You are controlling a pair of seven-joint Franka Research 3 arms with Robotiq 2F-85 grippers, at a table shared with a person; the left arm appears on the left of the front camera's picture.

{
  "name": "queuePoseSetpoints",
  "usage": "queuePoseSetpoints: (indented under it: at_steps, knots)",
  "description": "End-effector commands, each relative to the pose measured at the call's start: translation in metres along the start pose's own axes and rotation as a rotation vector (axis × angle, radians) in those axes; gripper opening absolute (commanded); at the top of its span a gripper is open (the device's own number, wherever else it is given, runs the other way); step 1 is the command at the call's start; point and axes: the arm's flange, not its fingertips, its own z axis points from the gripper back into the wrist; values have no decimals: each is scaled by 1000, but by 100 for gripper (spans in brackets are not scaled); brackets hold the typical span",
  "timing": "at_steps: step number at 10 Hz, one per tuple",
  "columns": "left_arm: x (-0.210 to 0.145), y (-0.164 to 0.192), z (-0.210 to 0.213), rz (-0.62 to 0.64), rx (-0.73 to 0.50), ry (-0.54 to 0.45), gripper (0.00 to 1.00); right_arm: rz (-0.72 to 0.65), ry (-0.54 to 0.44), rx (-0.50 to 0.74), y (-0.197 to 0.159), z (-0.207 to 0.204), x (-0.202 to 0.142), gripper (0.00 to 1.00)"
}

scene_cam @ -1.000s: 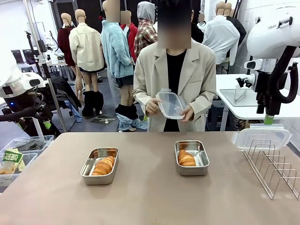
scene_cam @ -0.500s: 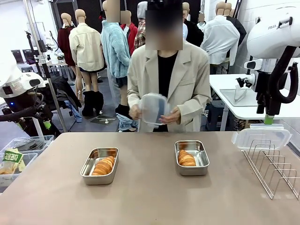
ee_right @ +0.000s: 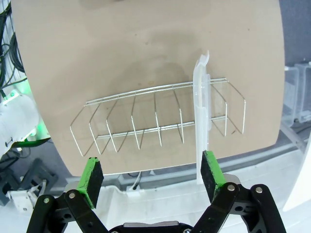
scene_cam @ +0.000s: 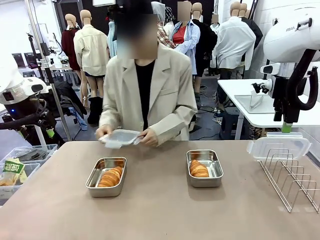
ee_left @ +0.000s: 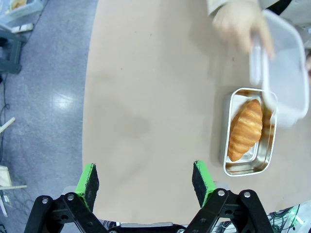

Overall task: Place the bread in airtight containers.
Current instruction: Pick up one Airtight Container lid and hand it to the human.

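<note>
Beige table (scene_cam: 160,215) carries 2 steel containers (scene_cam: 104,192), each with 1 bread roll (scene_cam: 110,177) inside, uncovered. I see the person's hands (scene_cam: 148,138) holding a clear lid (scene_cam: 120,138) just behind the left one. Another lid (scene_cam: 278,146) leans in the wire rack (scene_cam: 295,185). Left gripper (ee_left: 146,178) and right gripper (ee_right: 153,175) hang released, grasping nothing.

Bright, even indoor light; soft shadows; the person's hand (ee_left: 238,24) motion-blurred.

Wire rack (scene_cam: 292,176) on right of tan table (scene_cam: 160,215)
</note>
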Motion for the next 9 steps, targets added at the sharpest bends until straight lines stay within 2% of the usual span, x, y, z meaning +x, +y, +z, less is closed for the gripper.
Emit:
queuePoseSetpoints:
  at_steps: [1,9]
  knots:
    - [1,0,1,0,1,-11,100,3,11,-5,-1,0,0,100]
    - [1,0,1,0,1,-11,100,3,11,-5,-1,0,0,100]
